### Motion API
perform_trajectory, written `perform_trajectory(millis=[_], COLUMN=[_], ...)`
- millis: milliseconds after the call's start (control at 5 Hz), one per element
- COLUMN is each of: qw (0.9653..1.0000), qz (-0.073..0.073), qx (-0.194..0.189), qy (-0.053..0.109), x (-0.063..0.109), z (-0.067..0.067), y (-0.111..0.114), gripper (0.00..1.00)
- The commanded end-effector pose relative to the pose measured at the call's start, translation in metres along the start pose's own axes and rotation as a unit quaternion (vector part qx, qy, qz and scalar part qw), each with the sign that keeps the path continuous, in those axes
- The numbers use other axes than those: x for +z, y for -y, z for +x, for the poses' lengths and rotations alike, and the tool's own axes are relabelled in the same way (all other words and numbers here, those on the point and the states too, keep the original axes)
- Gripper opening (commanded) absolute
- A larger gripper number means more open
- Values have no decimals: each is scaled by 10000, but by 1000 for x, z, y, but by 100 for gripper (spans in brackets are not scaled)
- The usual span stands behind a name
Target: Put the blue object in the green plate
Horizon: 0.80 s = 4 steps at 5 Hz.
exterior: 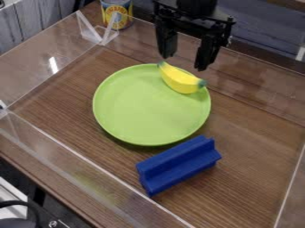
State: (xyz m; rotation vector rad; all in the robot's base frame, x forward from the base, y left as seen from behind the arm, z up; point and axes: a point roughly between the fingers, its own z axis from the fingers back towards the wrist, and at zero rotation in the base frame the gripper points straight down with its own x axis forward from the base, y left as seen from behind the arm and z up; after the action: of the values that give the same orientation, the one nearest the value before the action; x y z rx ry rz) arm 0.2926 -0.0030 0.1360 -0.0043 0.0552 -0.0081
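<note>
- Surface: brown wooden tabletop (256,134), with board seams and grain running diagonally across the view; sheen visible at left.
- Room: a pale strip borders the table's left side; beyond it the lower left corner is dark, with a curved black cable (27,205).
- Far left corner: a cylindrical container (116,14), yellow and blue, cut off by the top of the view.
- Task item: blue block (179,166), deep blue, elongated, with a stepped, ridged top. Located on the tabletop, off the plate, just beside its near right edge. Contact with the rim cannot be determined.
- Orientation: block lies flat. Its long axis runs obliquely, from lower left to upper right of the view; the upper right end lies nearer the plate.
- Lime-green plate (149,107): round, flat, shallow rim, bare except for the yellow toy at its far edge.
- Yellow banana-shaped toy (181,78): at the plate's far edge, green at its right tip.
- Black gripper (186,54): fingers apart, pointing down above the toy's far side, nothing clamped between them.
</note>
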Motion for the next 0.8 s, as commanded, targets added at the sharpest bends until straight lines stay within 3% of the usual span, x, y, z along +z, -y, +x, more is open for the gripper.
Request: perform_trajectory(millis=[0, 200, 400, 600], qw=[9995, 9933, 9860, 9837], qz=[11, 109, 140, 161], qx=[-309, -1143, -1640, -1764], qy=[-46, 158, 260, 307], x=[-5, -6, -7, -10], z=[-11, -39, -55, -62], y=[7, 24, 36, 41], gripper=[100, 100, 100, 100])
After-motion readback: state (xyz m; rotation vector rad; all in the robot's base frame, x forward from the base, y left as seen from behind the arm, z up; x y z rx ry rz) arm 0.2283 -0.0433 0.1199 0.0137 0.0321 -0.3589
